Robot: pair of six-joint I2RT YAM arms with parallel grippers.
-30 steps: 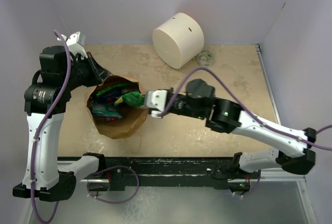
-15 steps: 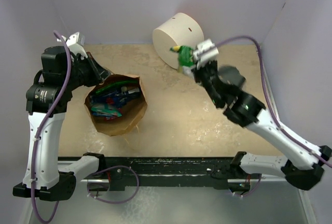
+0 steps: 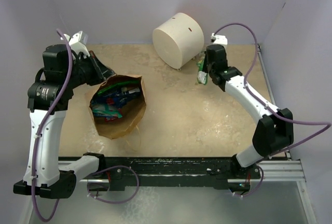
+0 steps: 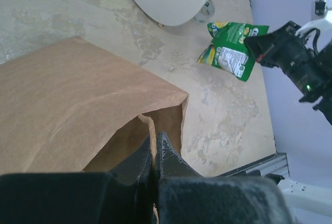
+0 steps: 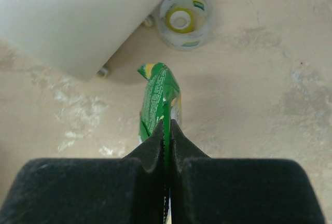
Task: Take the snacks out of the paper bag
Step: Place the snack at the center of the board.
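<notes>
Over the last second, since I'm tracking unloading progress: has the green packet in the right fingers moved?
Yes. The green packet travelled right and farther back, from the rim of the paper bag to just right of the white cylinder.

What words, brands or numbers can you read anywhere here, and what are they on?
Green packet: white label panel and print, too blurred to read.
Tape roll: coloured print, too small to read.
Packets inside the paper bag: print too small to read.
So no text is legible.
</notes>
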